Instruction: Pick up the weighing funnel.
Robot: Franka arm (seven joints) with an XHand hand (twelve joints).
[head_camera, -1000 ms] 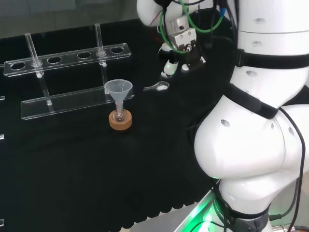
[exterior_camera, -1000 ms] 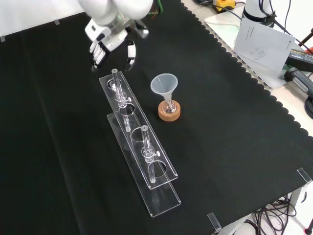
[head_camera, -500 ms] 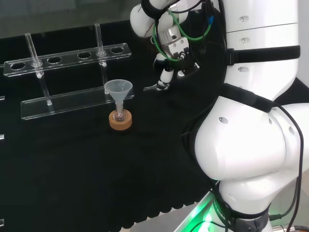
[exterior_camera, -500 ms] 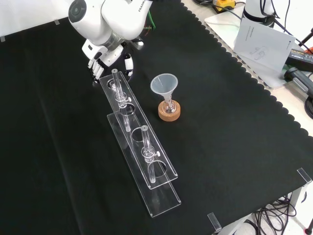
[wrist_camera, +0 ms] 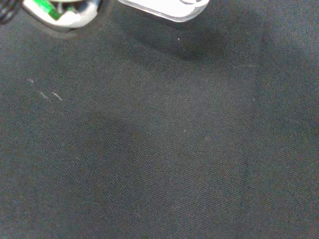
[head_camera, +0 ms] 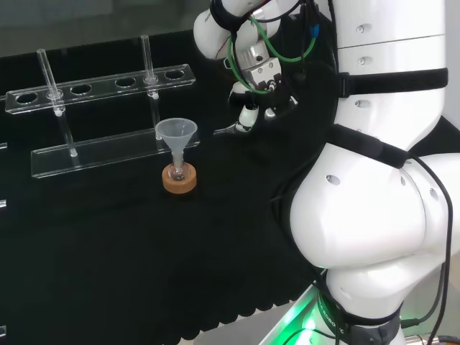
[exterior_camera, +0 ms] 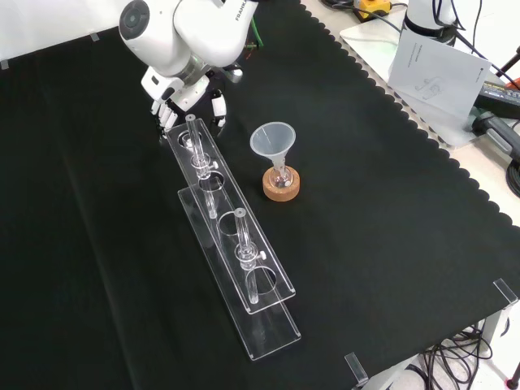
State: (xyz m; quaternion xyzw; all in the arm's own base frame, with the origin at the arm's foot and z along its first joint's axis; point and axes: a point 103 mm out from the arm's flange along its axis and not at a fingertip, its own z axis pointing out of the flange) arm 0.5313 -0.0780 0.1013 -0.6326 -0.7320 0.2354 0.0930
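The weighing funnel (head_camera: 228, 130), a small clear scoop with a short stem, lies on the black cloth to the right of the funnel (head_camera: 176, 133) in the head view. My hand (head_camera: 256, 92) hangs just above and to its right, with one white fingertip (head_camera: 246, 118) right at the scoop end; I cannot tell if it touches. In the front view the hand (exterior_camera: 184, 91) stands over the far end of the rack, fingers (exterior_camera: 165, 114) and thumb spread and pointing down, holding nothing. The wrist view looks onto bare cloth with a blurred white part of the hand (wrist_camera: 164, 7).
The funnel (exterior_camera: 272, 140) stands in a small flask on a cork ring (exterior_camera: 281, 185). A clear two-tier test tube rack (exterior_camera: 231, 244) with two support posts and empty holes runs along the cloth beside the hand. Papers and cables (exterior_camera: 439, 69) lie beyond the cloth's scalloped edge.
Over the last second the hand came down and moved left in the head view, to the weighing funnel. In the last half second it only shifted slightly. The weighing funnel has stayed on the cloth.
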